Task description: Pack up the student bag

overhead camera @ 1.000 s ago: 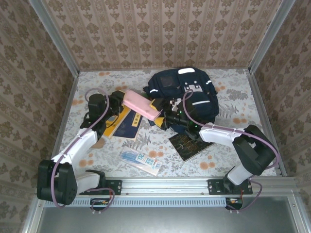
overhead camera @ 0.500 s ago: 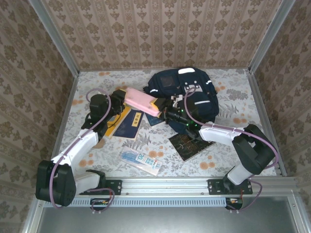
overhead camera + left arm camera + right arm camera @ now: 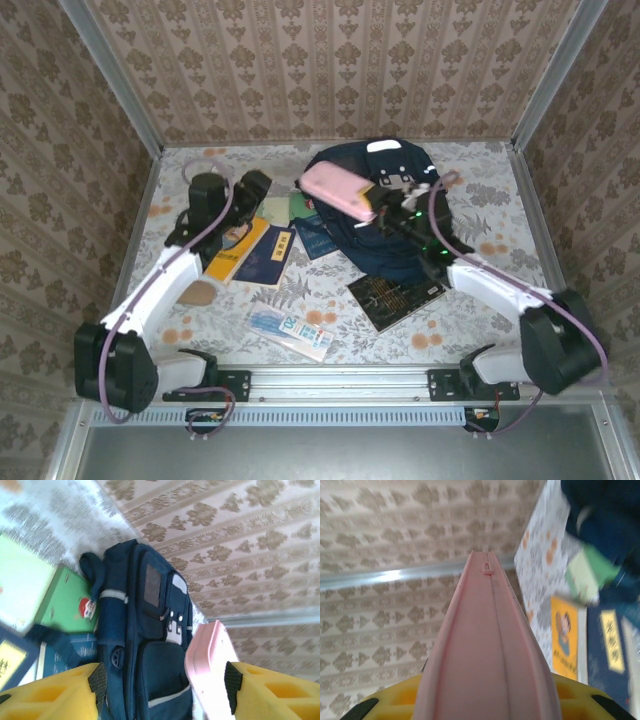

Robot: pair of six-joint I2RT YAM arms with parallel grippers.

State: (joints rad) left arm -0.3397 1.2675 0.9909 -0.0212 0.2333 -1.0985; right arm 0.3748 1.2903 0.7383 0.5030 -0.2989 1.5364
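A large navy-blue fabric student bag (image 3: pixel 372 250) lies flat at the far middle of a floral-patterned table (image 3: pixel 490 215), a little right of centre and close to the back wall. From above it shows a white patch at its far end and white reflective stripes across its front. The left wrist camera sees the student bag (image 3: pixel 145 645) more closely: a dark square panel on the upper front, a pair of white buckles below it, pale stripes on the side and pocket, and a front pocket. No brand or lettering on the bag can be read. The covers of a yellow book (image 3: pixel 235 250) and a navy book (image 3: pixel 270 255) lying left of the bag carry marks too small to make out. The right gripper (image 3: pixel 372 205) hovers over the bag's left half, its yellow fingers (image 3: pixel 395 700) clamped on a pink case (image 3: pixel 338 188) that juts out over the bag's far-left edge. The left gripper (image 3: pixel 258 183) is to the left of the bag, clear of it and facing it, its fingers spread wide with nothing between them. A green book (image 3: pixel 65 600) lies flat between that gripper and the bag, its corner touching the bag's side.
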